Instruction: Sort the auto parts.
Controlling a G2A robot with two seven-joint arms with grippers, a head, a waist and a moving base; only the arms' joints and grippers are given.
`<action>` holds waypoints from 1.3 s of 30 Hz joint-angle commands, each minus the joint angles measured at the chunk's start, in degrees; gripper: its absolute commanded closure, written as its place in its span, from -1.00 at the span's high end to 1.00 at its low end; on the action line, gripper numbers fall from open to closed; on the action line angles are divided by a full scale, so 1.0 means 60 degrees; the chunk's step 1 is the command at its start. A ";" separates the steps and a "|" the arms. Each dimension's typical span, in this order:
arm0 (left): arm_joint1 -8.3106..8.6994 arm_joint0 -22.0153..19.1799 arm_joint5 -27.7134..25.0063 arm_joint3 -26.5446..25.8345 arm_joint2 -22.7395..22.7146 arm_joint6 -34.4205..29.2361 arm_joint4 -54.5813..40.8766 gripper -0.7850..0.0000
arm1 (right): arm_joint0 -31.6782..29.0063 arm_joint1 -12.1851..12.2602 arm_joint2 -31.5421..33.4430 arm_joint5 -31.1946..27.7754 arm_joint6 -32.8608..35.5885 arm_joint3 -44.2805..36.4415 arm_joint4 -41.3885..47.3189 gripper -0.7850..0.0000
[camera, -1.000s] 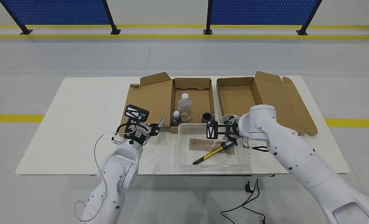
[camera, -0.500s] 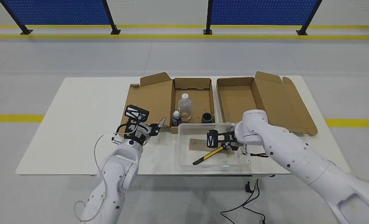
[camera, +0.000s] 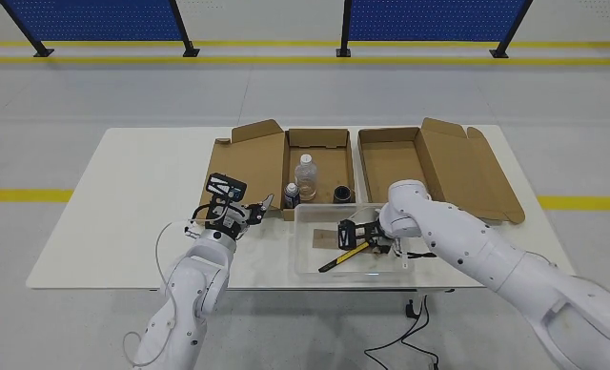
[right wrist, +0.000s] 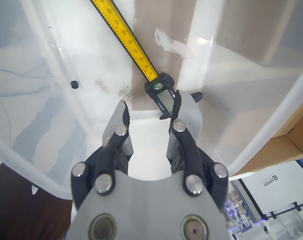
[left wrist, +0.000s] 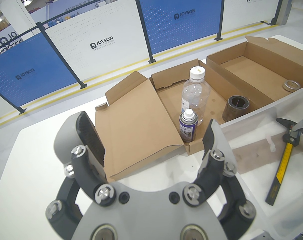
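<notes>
A digital caliper [camera: 343, 256] with a yellow beam and a black head lies slanted in the clear plastic bin [camera: 298, 238]. My right gripper [camera: 355, 235] is down inside that bin and open. In the right wrist view the caliper's head [right wrist: 163, 95] sits between the fingers of the right gripper [right wrist: 150, 112], close against one fingertip [right wrist: 178, 104]. My left gripper [left wrist: 151, 138] is open and holds nothing. It hovers over the table beside the left cardboard box's flap [left wrist: 139, 128]. The left gripper [camera: 259, 206] stays left of the bin.
The left box [camera: 317, 141] holds a water bottle [camera: 305, 174], a spray can [camera: 292, 194] and a black cylinder [camera: 341, 193]. The right box [camera: 391, 165] holds a metal ring [left wrist: 291, 85]. A small black screw [right wrist: 74, 84] and a white plastic scrap [right wrist: 171, 43] lie in the bin.
My right gripper has come down into the bin and shifted left, onto the caliper's head. The caliper and the left arm have not moved.
</notes>
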 commanded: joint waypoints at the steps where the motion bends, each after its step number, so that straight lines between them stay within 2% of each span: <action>1: 0.0000 0.0000 0.0000 0.0000 0.0000 0.0000 0.0000 1.00 | 0.0095 -0.0120 -0.0108 -0.0009 -0.0010 0.0198 -0.0011 -0.07; 14: 0.0000 0.0000 0.0000 0.0000 0.0000 0.0000 0.0000 1.00 | 0.0385 -0.1001 -0.0594 -0.0400 -0.0400 0.1470 -0.0454 -0.12; 25: 0.0000 0.0000 0.0000 0.0000 0.0000 0.0000 0.0000 1.00 | 0.0209 -0.1501 -0.0594 -0.0734 -0.0733 0.2357 -0.0940 -0.13; 30: 0.0000 0.0000 0.0000 0.0000 0.0000 0.0000 0.0000 1.00 | 0.0210 -0.1650 -0.0594 -0.0748 -0.0748 0.2560 -0.0951 -0.30; 33: 0.0000 0.0000 0.0000 0.0000 0.0000 0.0000 0.0000 1.00 | 0.0214 -0.1720 -0.0594 -0.0756 -0.0755 0.2662 -0.0957 -0.34; 35: 0.0000 0.0000 0.0000 0.0000 0.0000 0.0000 0.0000 1.00 | 0.0210 -0.1761 -0.0594 -0.0759 -0.0759 0.2692 -0.0942 -0.46; 36: 0.0000 0.0000 0.0000 0.0000 0.0000 0.0000 0.0000 1.00 | 0.0208 -0.1780 -0.0594 -0.0752 -0.0752 0.2700 -0.0939 -0.59; 39: 0.0000 0.0000 0.0000 0.0000 0.0000 0.0000 0.0000 1.00 | 0.0217 -0.1829 -0.0594 -0.0752 -0.0752 0.2664 -0.0835 -0.67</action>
